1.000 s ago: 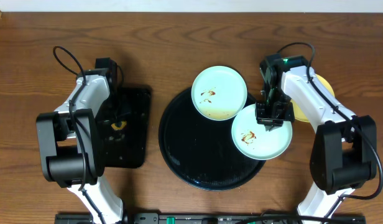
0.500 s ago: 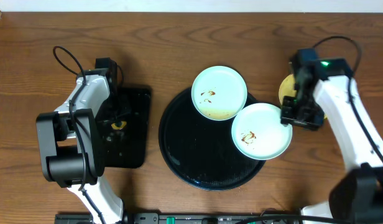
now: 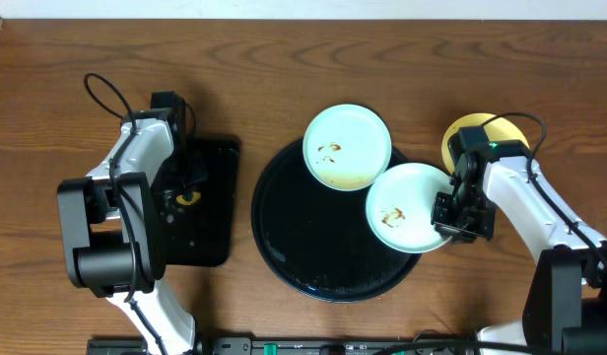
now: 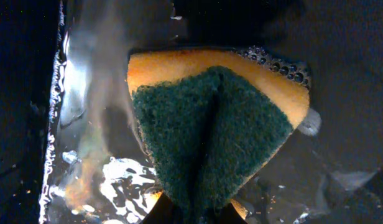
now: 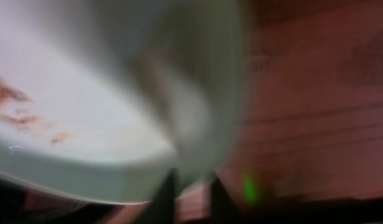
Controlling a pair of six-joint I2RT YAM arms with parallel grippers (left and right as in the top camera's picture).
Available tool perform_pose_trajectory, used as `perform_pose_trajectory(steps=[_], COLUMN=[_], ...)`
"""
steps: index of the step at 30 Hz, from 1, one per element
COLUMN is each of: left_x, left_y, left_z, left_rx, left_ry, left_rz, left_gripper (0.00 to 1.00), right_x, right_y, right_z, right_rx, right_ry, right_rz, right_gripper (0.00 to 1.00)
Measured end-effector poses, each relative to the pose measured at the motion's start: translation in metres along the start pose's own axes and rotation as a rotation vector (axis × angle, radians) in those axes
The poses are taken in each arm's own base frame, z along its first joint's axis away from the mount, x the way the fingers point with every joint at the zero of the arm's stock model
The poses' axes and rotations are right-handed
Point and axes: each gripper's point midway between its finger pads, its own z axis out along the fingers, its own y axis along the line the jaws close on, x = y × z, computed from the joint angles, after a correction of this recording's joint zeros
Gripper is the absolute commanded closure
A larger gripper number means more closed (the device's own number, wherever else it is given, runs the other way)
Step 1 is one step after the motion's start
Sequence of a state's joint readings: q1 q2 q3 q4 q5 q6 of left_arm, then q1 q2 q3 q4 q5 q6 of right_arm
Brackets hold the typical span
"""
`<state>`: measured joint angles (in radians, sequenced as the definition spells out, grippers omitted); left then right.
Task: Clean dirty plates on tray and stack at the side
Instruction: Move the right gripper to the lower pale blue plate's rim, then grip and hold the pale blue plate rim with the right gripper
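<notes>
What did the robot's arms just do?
The right tool swung out to the right, then came back lower and closed on the right rim of the nearer blue plate. The left tool kept gripping the sponge; nothing else moved.

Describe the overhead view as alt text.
The right gripper grips the rim of a smeared pale blue plate at the round black tray edge, beside a second smeared plate. The left gripper holds a sponge at the rectangular tray.
</notes>
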<state>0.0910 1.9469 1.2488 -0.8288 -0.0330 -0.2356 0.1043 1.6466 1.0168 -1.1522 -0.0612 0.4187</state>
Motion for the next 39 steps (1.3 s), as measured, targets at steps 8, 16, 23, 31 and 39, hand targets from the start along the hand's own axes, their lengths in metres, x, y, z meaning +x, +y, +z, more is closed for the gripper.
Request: perform_pose_trajectory(steps=[8, 16, 23, 31, 39], left_x=[0.000, 0.000, 0.000, 0.000, 0.002], left_y=[0.000, 0.000, 0.000, 0.000, 0.001], left_z=[0.000, 0.000, 0.000, 0.000, 0.000], left_rx=[0.000, 0.000, 0.000, -0.001, -0.003], left_ry=[0.001, 0.001, 0.001, 0.002, 0.010], left_rz=[0.000, 0.000, 0.000, 0.000, 0.001], left_gripper=[0.91, 0.91, 0.90, 0.89, 0.88], right_x=[-0.007, -0.019, -0.035, -0.034, -0.036], right_y=[0.006, 0.012, 0.028, 0.063, 0.074], right_z=[0.004, 0.003, 0.000, 0.012, 0.035], right_rx=[-0.030, -0.054, -0.129, -0.159, -0.147], right_ry=[-0.031, -0.078, -0.141, -0.152, -0.096], right_rz=[0.003, -0.007, -0.038, -0.186, -0.219], right_gripper=[0.60, 0.50, 0.44, 0.48, 0.57])
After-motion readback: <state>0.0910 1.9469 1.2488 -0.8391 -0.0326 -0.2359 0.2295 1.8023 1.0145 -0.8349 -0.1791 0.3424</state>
